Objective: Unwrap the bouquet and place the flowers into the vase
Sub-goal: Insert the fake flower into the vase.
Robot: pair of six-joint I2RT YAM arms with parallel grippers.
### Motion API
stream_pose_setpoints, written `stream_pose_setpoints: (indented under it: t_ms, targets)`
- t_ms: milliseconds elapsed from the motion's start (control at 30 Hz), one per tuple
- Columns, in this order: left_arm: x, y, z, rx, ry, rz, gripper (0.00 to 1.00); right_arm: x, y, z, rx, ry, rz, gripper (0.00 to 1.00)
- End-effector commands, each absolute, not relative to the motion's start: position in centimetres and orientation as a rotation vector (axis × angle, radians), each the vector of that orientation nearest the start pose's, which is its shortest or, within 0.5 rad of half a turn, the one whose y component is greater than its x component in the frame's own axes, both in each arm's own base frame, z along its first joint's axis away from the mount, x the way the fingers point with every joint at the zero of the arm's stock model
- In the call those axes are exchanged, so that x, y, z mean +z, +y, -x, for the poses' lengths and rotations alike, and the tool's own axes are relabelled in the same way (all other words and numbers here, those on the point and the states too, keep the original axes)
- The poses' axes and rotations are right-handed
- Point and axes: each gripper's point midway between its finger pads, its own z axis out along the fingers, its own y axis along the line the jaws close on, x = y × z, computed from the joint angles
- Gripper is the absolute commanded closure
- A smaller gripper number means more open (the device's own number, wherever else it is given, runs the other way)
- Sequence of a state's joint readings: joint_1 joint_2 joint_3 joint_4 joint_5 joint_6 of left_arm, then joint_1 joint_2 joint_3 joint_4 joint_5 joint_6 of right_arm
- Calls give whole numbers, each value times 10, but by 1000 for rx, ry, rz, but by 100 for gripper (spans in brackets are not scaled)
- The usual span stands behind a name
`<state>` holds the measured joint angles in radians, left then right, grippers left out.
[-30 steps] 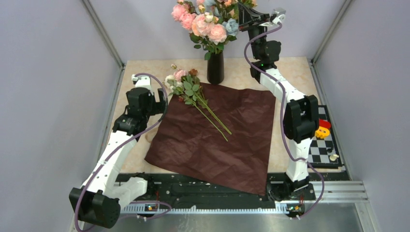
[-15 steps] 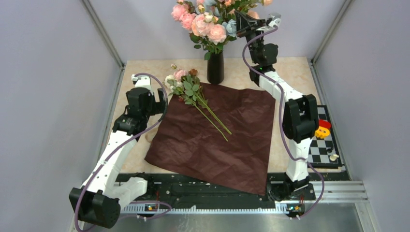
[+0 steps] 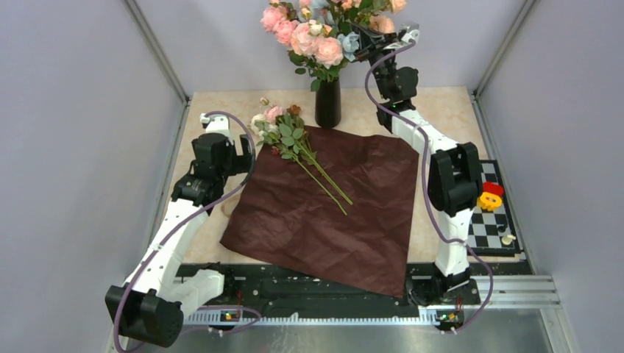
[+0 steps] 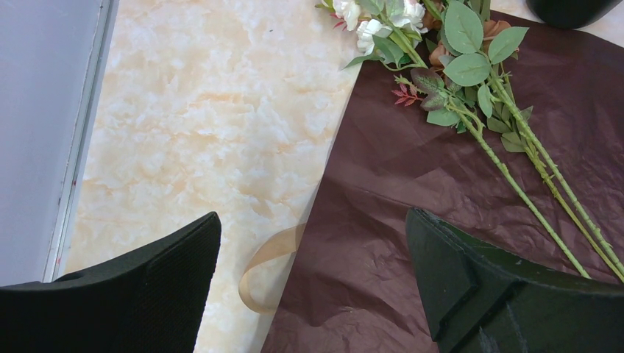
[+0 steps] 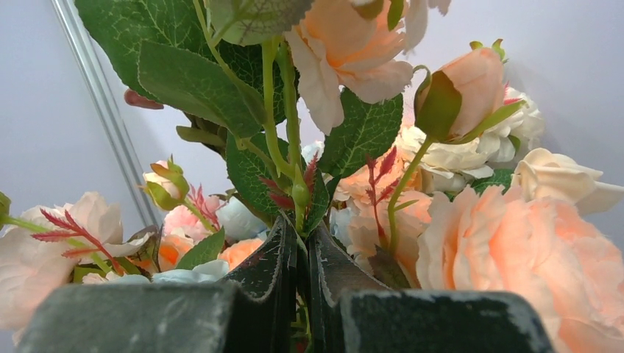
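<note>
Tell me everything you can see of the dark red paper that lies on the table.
The paper is a dark maroon sheet, thin-looking and crinkled all over. It is roughly square, fully opened and lies flat on the table, slightly turned. Its near right corner lies over the black rail at the front. The flowers lie across its far left part, with their stems on the paper and their heads past its edge. A tan ribbon loop shows at its left edge.

crinkled matt maroon paper [image 3: 324,220], glossy black vase [image 3: 327,103], smooth polished marbled tabletop [image 4: 184,110], satiny tan ribbon [image 4: 268,248]
</note>
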<state>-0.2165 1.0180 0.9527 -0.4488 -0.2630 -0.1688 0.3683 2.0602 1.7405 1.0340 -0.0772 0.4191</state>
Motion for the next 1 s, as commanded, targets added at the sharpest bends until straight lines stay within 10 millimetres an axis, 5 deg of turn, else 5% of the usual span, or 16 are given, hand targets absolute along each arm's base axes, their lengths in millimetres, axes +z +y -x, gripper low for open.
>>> stream_pose_setpoints:
  t_ms: [0, 967]
  targets:
    - [235, -30, -328, 33, 2019, 124, 1, 448, 266, -554, 787, 898, 101, 100]
    - [235, -27, -328, 40, 2019, 133, 1, 382, 284, -571, 796, 1058, 113, 100]
